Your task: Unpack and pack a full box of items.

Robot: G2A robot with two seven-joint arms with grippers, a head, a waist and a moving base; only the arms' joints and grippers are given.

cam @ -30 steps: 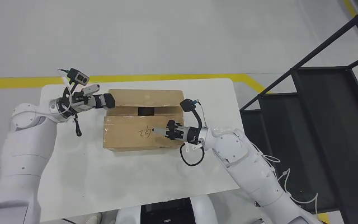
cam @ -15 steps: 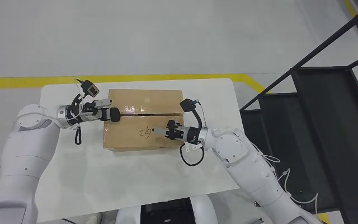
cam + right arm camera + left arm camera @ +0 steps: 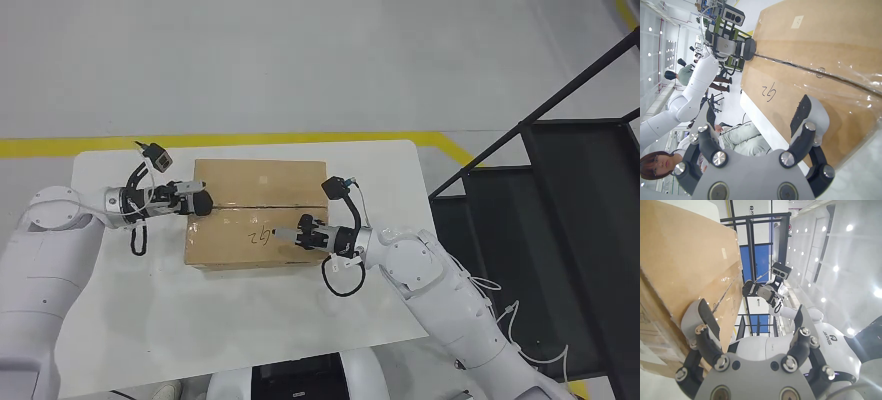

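Observation:
A brown cardboard box (image 3: 260,185) lies on the white table (image 3: 250,310), both top flaps down and meeting at a middle seam. One flap bears a handwritten mark. My left gripper (image 3: 197,200) (image 3: 752,308) is open at one end of the seam, one finger (image 3: 704,313) lying on the box top (image 3: 687,256). My right gripper (image 3: 290,233) (image 3: 757,103) is open over the marked flap (image 3: 810,47), one finger (image 3: 802,111) resting flat on it. Farther off, the right wrist view has the left gripper (image 3: 747,49) at the seam's end, and the left wrist view has the right gripper (image 3: 746,290).
Bare table surface lies in front of the box and to both sides. A black metal stair frame (image 3: 560,200) stands just off the table's right edge. A yellow floor line (image 3: 300,142) runs behind the table.
The far flap, open with a dark gap a second ago, now lies shut. My left gripper has come down at the seam's left end. The right arm has kept still.

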